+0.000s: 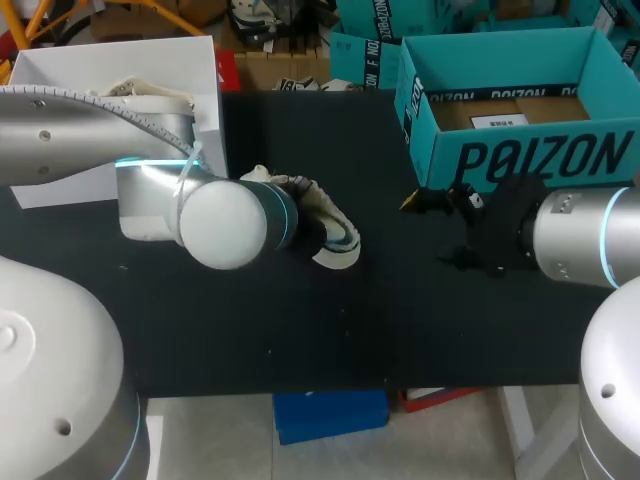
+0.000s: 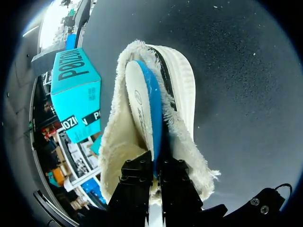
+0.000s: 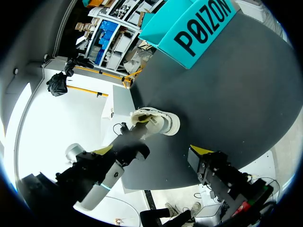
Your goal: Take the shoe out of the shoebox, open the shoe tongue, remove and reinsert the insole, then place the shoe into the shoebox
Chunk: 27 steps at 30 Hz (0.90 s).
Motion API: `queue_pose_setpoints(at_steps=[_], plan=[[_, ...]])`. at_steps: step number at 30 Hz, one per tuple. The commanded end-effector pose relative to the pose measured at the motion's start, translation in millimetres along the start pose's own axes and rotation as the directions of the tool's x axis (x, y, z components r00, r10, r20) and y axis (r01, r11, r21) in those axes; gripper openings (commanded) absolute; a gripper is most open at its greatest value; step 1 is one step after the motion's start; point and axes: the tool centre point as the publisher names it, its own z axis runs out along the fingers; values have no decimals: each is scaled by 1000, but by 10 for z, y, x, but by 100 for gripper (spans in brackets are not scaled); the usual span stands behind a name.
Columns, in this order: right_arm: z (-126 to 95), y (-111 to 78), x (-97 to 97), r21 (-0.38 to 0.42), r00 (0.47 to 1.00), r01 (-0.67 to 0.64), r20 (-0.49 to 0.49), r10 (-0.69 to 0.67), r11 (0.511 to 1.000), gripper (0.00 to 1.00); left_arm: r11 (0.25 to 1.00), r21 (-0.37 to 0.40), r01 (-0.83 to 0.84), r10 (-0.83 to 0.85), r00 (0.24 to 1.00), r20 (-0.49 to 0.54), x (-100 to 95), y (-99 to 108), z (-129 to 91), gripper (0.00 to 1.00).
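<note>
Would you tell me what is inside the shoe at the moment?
The blue-edged insole stands in the fleecy opening of the shoe, pinched by the left gripper. The toe interior is hidden.

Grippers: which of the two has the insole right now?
The left gripper: its fingers pinch the blue-edged insole standing in the shoe. The right gripper is open and empty, by the teal shoebox.

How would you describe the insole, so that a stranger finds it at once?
On the black table, left of the teal shoebox, lies a white fleece-lined shoe. The insole sticks out of its opening: flat, white, with a blue edge.
</note>
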Motion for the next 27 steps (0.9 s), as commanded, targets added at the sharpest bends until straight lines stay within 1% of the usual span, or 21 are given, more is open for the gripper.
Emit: queue_pose_setpoints(at_steps=[1,5,6,7,8,10,16,21,24,27], plan=[[-37,21,-46,31,1000,-8,-10,8,999,100,999,-36,3,-3,1000,1,3,-7,27,0],[-37,21,-46,31,1000,-8,-10,8,999,100,1000,-26,17,-17,1000,6,-13,-34,37,1],[-37,21,-46,31,1000,-8,-10,8,999,100,1000,-10,28,-28,1000,8,-26,-44,24,44],[-37,21,-46,31,1000,-8,-10,8,999,100,999,9,44,-44,999,10,-40,-52,4,100],[-37,21,-46,31,1000,-8,-10,8,999,100,998,32,54,-55,998,12,-56,-59,-25,100],[-37,21,-46,31,1000,-8,-10,8,999,100,997,53,59,-60,998,19,-83,-63,-92,100],[-37,21,-46,31,1000,-8,-10,8,999,100,985,147,95,-100,995,24,-157,-63,-337,100],[-37,21,-46,31,1000,-8,-10,8,999,100,972,206,115,-120,993,11,-161,-38,-541,100],[-37,21,-46,31,1000,-8,-10,8,999,100,970,213,114,-118,993,6,-129,-1,-646,100],[-37,21,-46,31,1000,-8,-10,8,999,100,971,212,111,-113,994,1,-93,49,-702,100]])
